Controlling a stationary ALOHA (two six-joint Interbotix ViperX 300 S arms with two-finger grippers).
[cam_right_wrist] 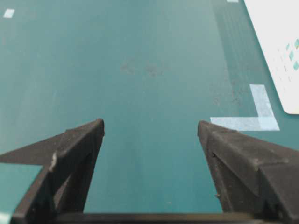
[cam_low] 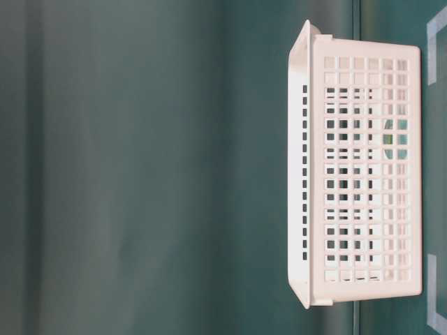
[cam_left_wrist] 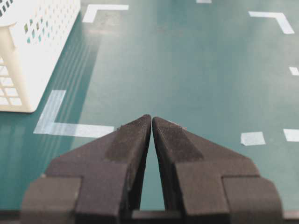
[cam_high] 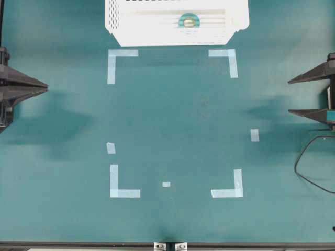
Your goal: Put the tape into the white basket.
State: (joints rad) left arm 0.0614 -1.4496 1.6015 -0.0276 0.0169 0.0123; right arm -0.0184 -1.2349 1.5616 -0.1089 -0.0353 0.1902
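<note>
Left fingers (cam_left_wrist: 152, 122) together, right fingers (cam_right_wrist: 96, 128) apart.

No readable text in any view.
The tape (cam_high: 189, 21) in the white basket (cam_high: 131, 31) carries markings too small to make out; the pale strips (cam_high: 124, 53) on the table (cam_high: 172, 115) bear no lettering.

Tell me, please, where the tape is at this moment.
In the overhead view the tape lies inside the white basket at the top edge of the table, right of the basket's middle, beyond the marked corners; neither gripper is near it.
</note>
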